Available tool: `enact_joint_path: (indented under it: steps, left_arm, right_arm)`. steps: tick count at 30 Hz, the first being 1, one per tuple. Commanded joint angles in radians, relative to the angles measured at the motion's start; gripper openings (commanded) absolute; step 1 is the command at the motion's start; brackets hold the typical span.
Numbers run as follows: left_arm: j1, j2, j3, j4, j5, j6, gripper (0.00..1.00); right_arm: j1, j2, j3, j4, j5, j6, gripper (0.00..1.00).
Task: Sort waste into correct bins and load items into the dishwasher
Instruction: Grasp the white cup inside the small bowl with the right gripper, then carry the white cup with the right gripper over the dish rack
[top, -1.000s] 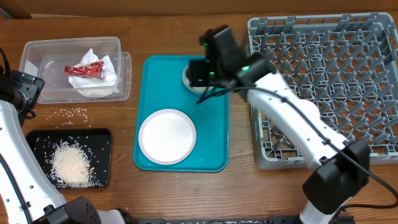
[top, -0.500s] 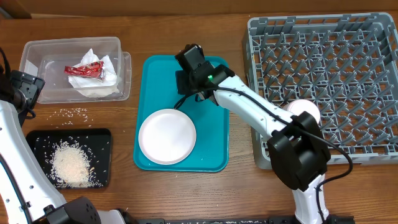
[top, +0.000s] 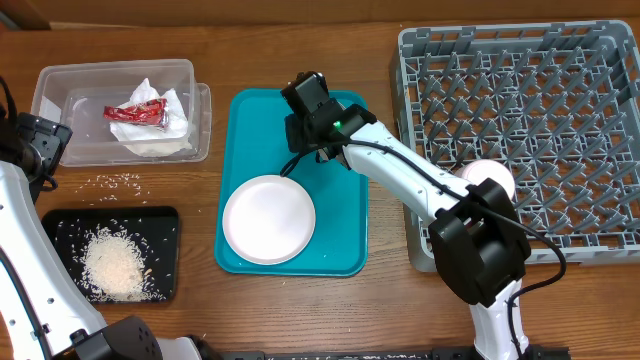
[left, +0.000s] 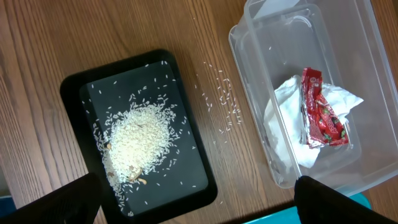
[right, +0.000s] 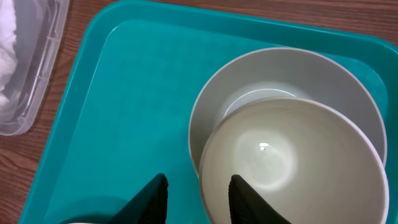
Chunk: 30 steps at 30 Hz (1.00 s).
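A small white bowl (right: 286, 162) sits nested in a grey bowl (right: 280, 71) at the far end of the teal tray (right: 124, 93). My right gripper (right: 199, 196) straddles the white bowl's near rim, one finger inside and one outside, with a gap still showing. From overhead the right gripper (top: 303, 125) hides both bowls. The round white plate (top: 268, 218) lies on the tray's near half. My left gripper (left: 202, 205) hangs wide open above the table between the black tray (left: 186, 155) and the clear tub (left: 249, 37). The tub holds a red wrapper (left: 320, 109) on white napkins (left: 286, 124).
The grey dish rack (top: 520, 100) fills the right side. A heap of rice (top: 112, 265) lies in the black tray (top: 60, 225) at the front left. Loose rice grains (top: 118, 180) are scattered on the wood between it and the clear tub (top: 60, 85).
My right gripper has moved left over the bowls and its jaws have narrowed round the white bowl's rim. The left arm has not moved.
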Motion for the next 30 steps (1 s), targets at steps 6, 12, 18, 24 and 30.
enact_joint_path:
  steps: [6,12,18,24,30]
  left_arm:
    - [0.005,0.006,-0.005,-0.001,-0.014,0.014,1.0]
    - [0.005,0.006,-0.005,-0.001,-0.014,0.014,1.0]
    - [0.005,0.006,-0.005,-0.001,-0.014,0.014,1.0]
    - [0.005,0.006,-0.005,-0.001,-0.014,0.014,1.0]
    - [0.005,0.006,-0.005,-0.001,-0.014,0.014,1.0]
  right_arm:
    - [-0.002,0.023,0.006,-0.024,0.023,-0.005,0.33]
    - [-0.002,0.023,0.045,-0.043,0.023,-0.005,0.24]
    - [-0.002,0.021,0.097,-0.078,0.022,-0.005,0.04]
    - [-0.002,0.02,0.175,-0.164,0.016,-0.001,0.04]
    - [-0.039,-0.02,0.353,-0.313,0.021,0.004,0.04]
